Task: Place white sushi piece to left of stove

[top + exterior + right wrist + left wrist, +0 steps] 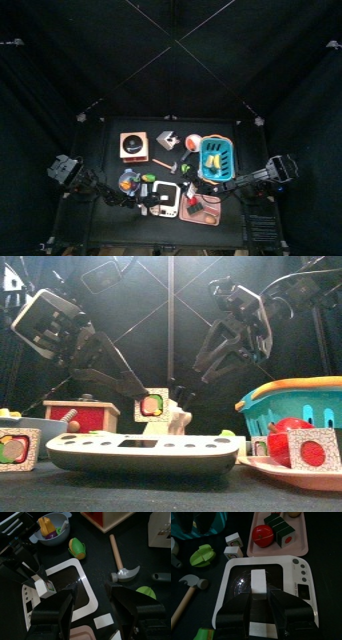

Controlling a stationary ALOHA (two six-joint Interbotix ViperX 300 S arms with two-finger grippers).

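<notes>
Left hand point(261, 614) is clamped on the white sushi piece point(258, 587), a white bar held between its jaws directly above the stove point(298, 574) at the table's near middle. Right hand point(90, 607) hovers higher up, off the stove's right side, jaws apart, holding nothing.

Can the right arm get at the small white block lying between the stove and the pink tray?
Probably yes: the right gripper hangs open above the small white block, with nothing between them.
</notes>
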